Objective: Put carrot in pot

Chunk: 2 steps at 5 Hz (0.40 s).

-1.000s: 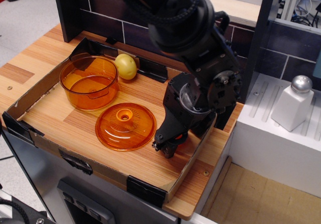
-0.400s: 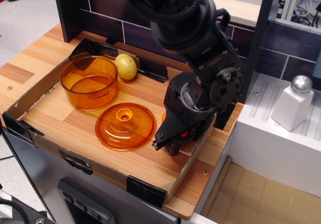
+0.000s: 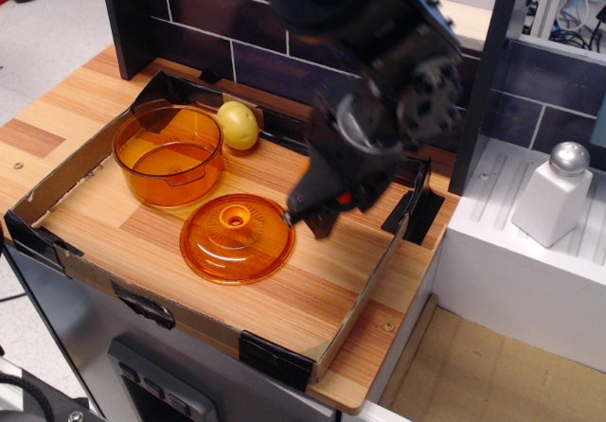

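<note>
Gripper: the gripper [image 3: 317, 216] hangs above the board, just right of the lid [image 3: 237, 238], its jaws drawn close around something orange.
Carrot: only a sliver of the carrot [image 3: 343, 198] shows between the jaws — a small orange-red patch, the rest hidden behind the arm, so how firmly it is pinched cannot be told.
Pot: the pot [image 3: 169, 153] stands open at the far left of the tray [image 3: 369, 294], with nothing visible inside, well apart from the gripper.
Lid: flat on the wood between gripper and pot, knob up — it sits right on the direct line across.
Yellow fruit: the yellow fruit [image 3: 238, 124] rests just beside the pot's far rim, against the back wall.
Step in hand: carrying the carrot across to the pot.
Doing it well: stay high enough to pass over the lid's knob and the pot's near wall, centre over the wide mouth, lower before letting go so the glossy toy does not bounce out.
Watch for: drifting toward the fruit, or clipping the pot's rim.
</note>
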{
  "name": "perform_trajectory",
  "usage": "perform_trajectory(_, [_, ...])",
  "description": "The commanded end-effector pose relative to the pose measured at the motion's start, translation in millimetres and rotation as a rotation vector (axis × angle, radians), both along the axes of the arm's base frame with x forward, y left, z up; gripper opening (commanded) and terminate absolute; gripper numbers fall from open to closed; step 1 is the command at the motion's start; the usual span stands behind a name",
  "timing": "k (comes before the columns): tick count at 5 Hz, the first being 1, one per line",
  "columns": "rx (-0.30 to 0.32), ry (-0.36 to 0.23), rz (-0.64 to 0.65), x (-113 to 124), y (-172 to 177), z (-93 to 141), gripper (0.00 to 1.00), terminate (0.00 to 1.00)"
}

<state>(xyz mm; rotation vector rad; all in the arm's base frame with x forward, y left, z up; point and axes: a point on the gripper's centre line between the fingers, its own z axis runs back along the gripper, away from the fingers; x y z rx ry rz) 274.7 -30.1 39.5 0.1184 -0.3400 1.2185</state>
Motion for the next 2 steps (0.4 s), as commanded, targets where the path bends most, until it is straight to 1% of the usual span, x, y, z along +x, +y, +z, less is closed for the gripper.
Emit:
perform_trajectory(1, [0.035, -0.058, 0.082, 13.9, 66.8, 42.5, 0.0, 0.0])
perform_trajectory(2, [0.017, -0.065, 0.118, 11.9, 102.9, 56.8, 0.0, 0.0])
